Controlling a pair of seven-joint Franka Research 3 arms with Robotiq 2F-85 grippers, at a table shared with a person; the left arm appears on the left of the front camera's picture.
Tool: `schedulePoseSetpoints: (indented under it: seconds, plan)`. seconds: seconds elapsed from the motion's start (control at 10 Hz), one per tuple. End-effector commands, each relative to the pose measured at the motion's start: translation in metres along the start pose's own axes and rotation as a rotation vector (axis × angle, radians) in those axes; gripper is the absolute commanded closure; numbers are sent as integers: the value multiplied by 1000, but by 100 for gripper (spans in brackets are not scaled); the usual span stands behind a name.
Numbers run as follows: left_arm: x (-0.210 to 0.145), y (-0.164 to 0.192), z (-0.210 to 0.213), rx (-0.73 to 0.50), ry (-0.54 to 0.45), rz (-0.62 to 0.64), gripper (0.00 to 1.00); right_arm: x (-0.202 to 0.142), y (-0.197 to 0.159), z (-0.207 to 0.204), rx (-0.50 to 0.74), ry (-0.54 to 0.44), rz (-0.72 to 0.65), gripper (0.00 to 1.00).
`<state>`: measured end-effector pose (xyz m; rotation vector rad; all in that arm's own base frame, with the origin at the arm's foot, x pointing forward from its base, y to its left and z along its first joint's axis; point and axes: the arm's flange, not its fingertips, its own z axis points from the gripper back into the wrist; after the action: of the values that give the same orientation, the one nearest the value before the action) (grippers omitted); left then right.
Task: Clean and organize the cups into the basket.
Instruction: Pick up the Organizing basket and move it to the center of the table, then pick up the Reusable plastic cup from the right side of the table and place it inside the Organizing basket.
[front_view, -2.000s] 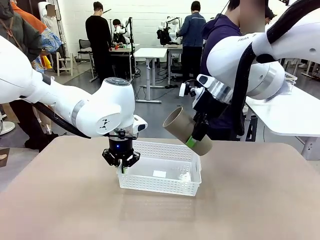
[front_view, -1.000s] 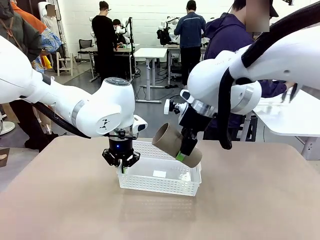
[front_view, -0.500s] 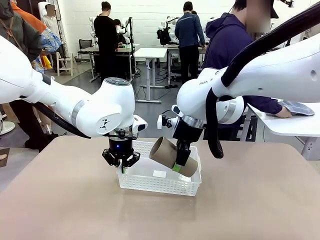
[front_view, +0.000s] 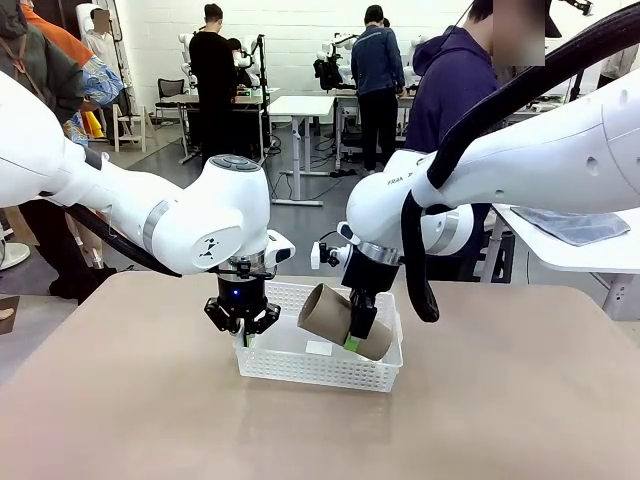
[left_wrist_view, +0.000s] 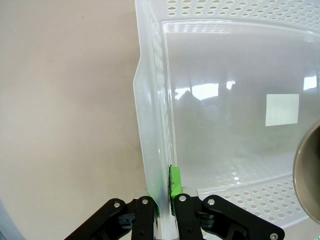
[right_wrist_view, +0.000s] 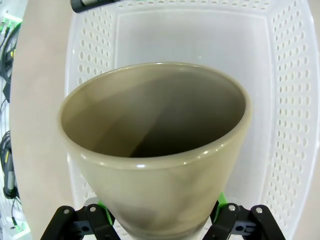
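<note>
A white lattice basket (front_view: 300, 372) sits mid-table. My left gripper (front_view: 246, 336) is shut on the basket's left wall; in the left wrist view its fingers (left_wrist_view: 175, 182) pinch the thin wall (left_wrist_view: 150, 140) from both sides. My right gripper (front_view: 356, 338) holds a beige-tan cup (front_view: 330, 315), tilted on its side with its mouth toward the left, hanging just over the basket's inside. Seen from the right wrist, the cup (right_wrist_view: 155, 165) sits between the green pads (right_wrist_view: 220, 202), and the basket's floor (right_wrist_view: 190, 40) lies beyond it. A cup rim (left_wrist_view: 307, 175) enters the left wrist view at right.
A person in a dark hoodie (front_view: 452, 95) stands at the far side of the table. A white side table (front_view: 575, 245) with a grey cloth (front_view: 575, 222) stands at the right. Bare tan tabletop (front_view: 500, 400) surrounds the basket.
My right arm has swung left and down, carrying the cup from above the basket's right side to low over its inside. The left gripper has stayed on the basket wall.
</note>
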<state>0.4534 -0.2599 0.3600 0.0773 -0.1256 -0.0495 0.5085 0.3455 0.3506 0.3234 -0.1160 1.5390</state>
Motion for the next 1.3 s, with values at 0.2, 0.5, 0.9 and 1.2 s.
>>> schedulePoseSetpoints:
  seconds: [0.2,0.5,0.9,1.2]
  plan:
    - [0,-3,-1,7,5,-2,100,3,-8,1,26,24,-7,0]
    - [0,-3,-1,7,5,-2,100,1,0,10,11,6,-2,0]
    - [0,-3,-1,7,5,-2,100,-13,22,38,-27,-71,41,0]
    - [0,-3,-1,7,5,-2,100,-102,54,103,5,-242,260,0]
